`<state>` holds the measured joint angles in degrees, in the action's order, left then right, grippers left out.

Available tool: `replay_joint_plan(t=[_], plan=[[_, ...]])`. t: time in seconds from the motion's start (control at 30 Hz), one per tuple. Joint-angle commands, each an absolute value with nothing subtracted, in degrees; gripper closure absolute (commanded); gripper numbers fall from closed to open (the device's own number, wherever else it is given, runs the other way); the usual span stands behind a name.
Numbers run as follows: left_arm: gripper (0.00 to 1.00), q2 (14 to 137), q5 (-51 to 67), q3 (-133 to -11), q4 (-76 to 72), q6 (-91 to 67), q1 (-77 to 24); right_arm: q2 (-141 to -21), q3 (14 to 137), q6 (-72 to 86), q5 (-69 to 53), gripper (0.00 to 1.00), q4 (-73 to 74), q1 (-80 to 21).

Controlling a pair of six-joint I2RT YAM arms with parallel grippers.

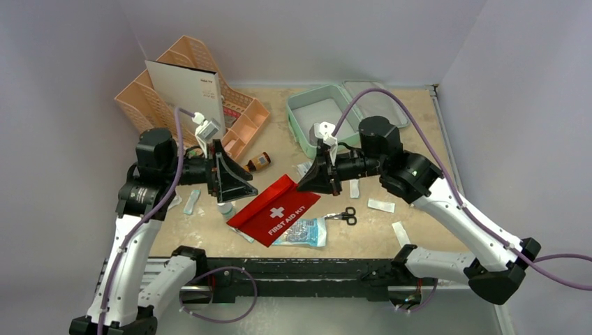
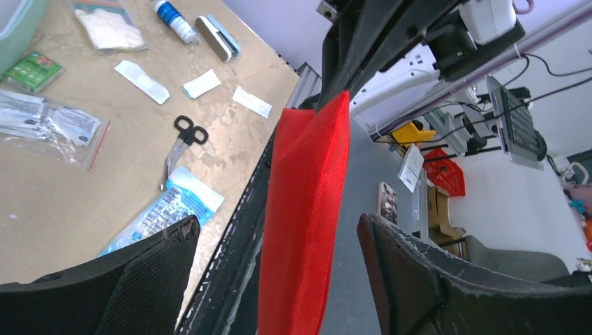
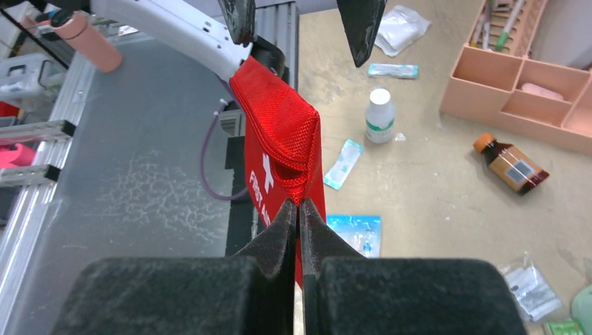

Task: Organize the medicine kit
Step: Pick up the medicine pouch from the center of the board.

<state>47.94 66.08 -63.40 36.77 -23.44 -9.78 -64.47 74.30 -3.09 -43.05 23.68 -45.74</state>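
While the right gripper [image 3: 299, 209] pinches a corner of the red pouch [image 3: 279, 132], the left gripper [image 2: 276, 222] gapes around its free end. Best to close squarely on fabric before carrying toward the medicine kit [image 1: 296, 124] — open, at the back.

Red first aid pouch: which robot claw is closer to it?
Right. The right gripper is shut on the pouch's edge; the left gripper stands open either side of its far end, not gripping.

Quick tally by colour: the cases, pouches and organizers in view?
Red pouch: 1
Mint-green medicine kit: 1
Peach organizer: 1
Total: 3
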Motion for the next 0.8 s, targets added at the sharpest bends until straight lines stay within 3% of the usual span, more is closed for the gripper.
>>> replay_joint_plan(t=[0.0, 0.27, 0.77], plan=[[0.18, 47.09, 70.72, -61.14, 34.38, -23.45, -9.98, -64.06, 77.25, -2.59, -48.93, 1.0, 22.71, -45.23], [0.2, 44.1, 74.23, -57.56, 30.01, -27.51, -10.37, -64.81, 78.59, -0.44, -52.15, 1.0, 22.7, -41.95], [0.54, 45.04, 74.09, -56.77, 30.25, -27.16, -11.35, -66.81, 77.83, 4.77, -56.01, 1.0, 17.87, -40.37]])
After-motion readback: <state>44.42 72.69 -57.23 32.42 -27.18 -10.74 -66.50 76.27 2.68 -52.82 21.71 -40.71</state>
